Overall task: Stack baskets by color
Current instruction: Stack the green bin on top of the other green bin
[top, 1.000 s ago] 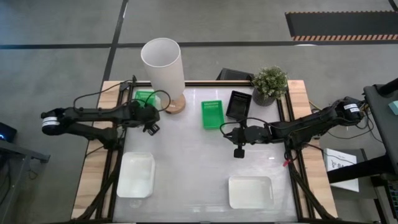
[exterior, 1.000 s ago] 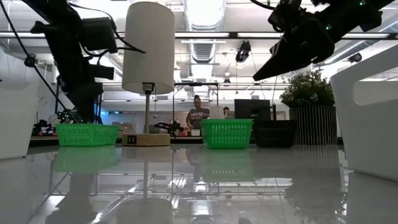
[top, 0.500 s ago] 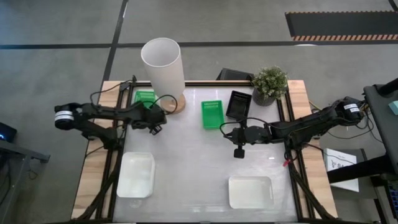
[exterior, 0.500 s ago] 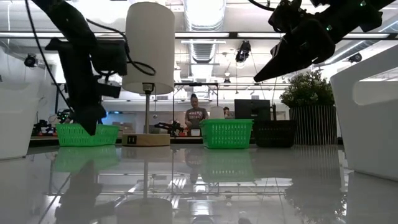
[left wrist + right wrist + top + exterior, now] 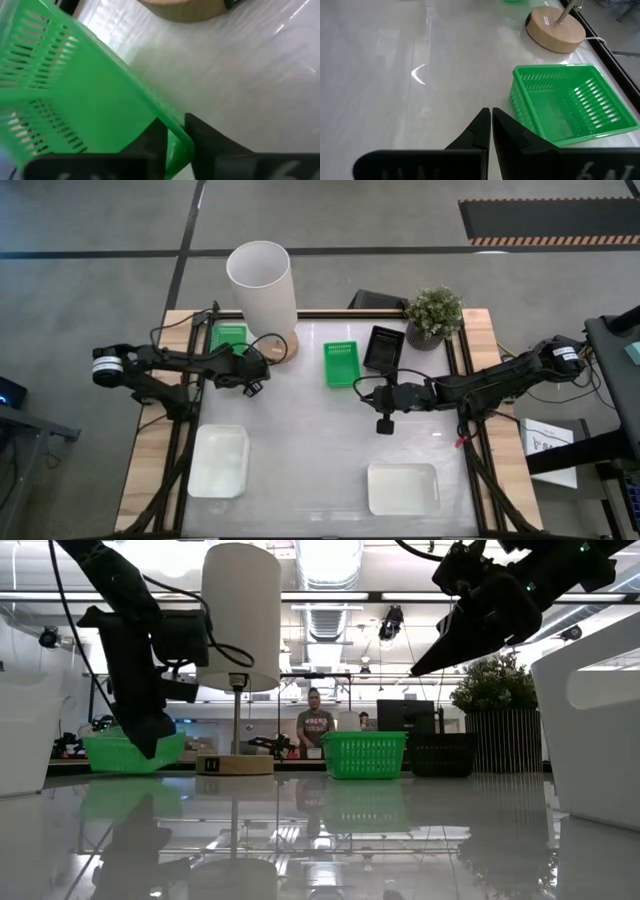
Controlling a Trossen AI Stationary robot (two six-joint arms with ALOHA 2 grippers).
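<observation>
A small green basket (image 5: 228,336) stands at the table's far left, beside the lamp base (image 5: 283,347). My left gripper (image 5: 243,363) is shut on it at its near right part. A second green basket (image 5: 341,364) and a black basket (image 5: 384,348) rest on their bottoms at the far middle. Two larger white baskets (image 5: 218,461) (image 5: 402,488) lie near the front edge. My right gripper (image 5: 385,425) hangs shut above the table's middle right, with nothing in it; the second green basket (image 5: 572,102) lies ahead of it. My left gripper pinches one side wall of the green basket (image 5: 176,131), close to a corner. One finger (image 5: 150,142) is inside the basket and the other (image 5: 210,147) is outside. The fingers come slanting down from above. In the low view the basket (image 5: 115,752) sits low by the table.
A tall white lamp (image 5: 262,280) stands right beside the held basket, and its cable runs over the table's far edge. A potted plant (image 5: 433,315) stands at the far right, next to the black basket. Bare tabletop lies between the far baskets and the white ones.
My left gripper has gone down and toward the far-left green basket, and has shut on its wall. In the low view the basket now looks slightly tipped.
</observation>
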